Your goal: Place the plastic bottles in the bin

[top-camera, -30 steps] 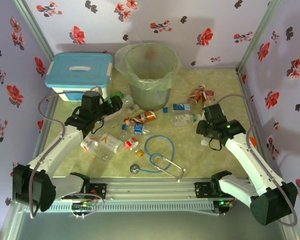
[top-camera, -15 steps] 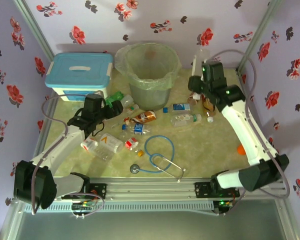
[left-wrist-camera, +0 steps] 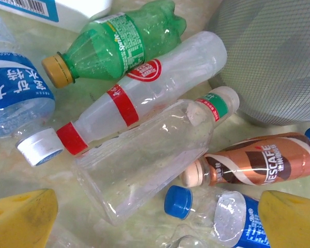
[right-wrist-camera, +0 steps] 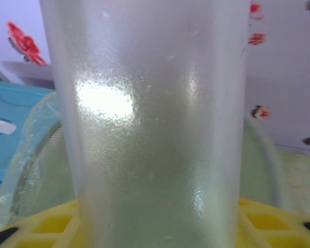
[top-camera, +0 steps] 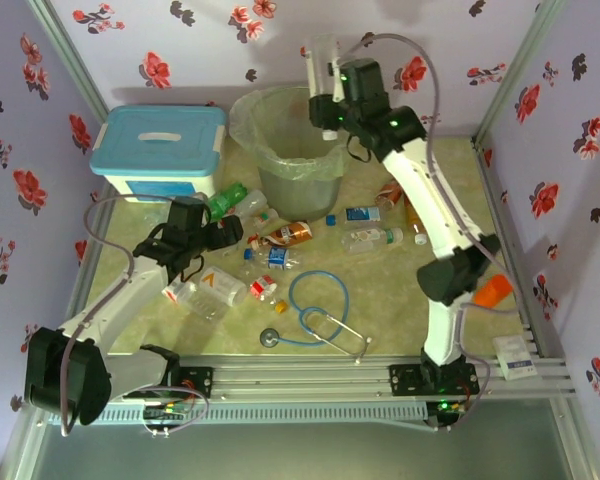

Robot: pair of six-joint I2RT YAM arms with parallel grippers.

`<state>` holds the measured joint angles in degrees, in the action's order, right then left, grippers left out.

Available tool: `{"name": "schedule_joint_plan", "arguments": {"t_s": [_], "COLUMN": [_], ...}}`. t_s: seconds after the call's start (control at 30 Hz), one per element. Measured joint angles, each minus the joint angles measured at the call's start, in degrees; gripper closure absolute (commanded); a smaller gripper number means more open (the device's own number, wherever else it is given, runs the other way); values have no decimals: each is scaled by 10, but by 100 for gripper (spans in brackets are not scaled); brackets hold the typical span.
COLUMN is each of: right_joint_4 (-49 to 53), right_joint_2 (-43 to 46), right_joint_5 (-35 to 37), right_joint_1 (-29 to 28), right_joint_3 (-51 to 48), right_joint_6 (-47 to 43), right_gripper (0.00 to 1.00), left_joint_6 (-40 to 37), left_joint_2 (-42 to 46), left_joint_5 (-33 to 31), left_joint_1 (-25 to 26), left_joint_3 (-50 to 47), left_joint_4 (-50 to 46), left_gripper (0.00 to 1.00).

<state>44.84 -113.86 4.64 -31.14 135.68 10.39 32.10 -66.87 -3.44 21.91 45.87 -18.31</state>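
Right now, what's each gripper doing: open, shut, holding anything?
Left gripper: open, holding nothing.
Right gripper: shut on a clear bottle, above the bin.

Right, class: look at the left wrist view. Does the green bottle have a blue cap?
No, the green bottle lying on the table has a yellow cap.

Holds the right arm raised high and far forward, elbow bent, with the right claw clamped around a clear bottle standing upright. Holds the left arm low and bent, with the left claw angled downward, jaws spread wide.
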Motion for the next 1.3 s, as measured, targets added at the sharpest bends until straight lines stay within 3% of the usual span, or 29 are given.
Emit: {"name": "schedule_joint_plan", "arguments": {"t_s": [0.2,0.43,0.53,0.67,0.8,1.3], "right_joint_4": [31,61,73,78,78,78], "right_joint_2": [-118,-190,-195,-196,-196,-196], "right_joint_5": [-31,-36,-37,-37,-37,-36], "right_joint_1": [-14,-13,-10,-6,-3,-4], "right_joint_3": [85,96,97,104,104,132], "right_joint_6": [-15,-24,-25,-26,-30,-33], "right_gripper": [61,61,58,38,30,23], "left_joint_6": [-6,-8,-8,-8,-8,-8], "left_joint_2": [1,12,14,14,14,14], "left_joint_5": [-2,-2,-4,-4,-4,-4], "left_joint_1": [0,0,0,0,0,0], "left_joint_3": [-3,-9,-9,-9,-9,-9], "left_joint_4": [-4,-6,-6,-6,-6,-6], "left_gripper": [0,0,0,0,0,0]}}
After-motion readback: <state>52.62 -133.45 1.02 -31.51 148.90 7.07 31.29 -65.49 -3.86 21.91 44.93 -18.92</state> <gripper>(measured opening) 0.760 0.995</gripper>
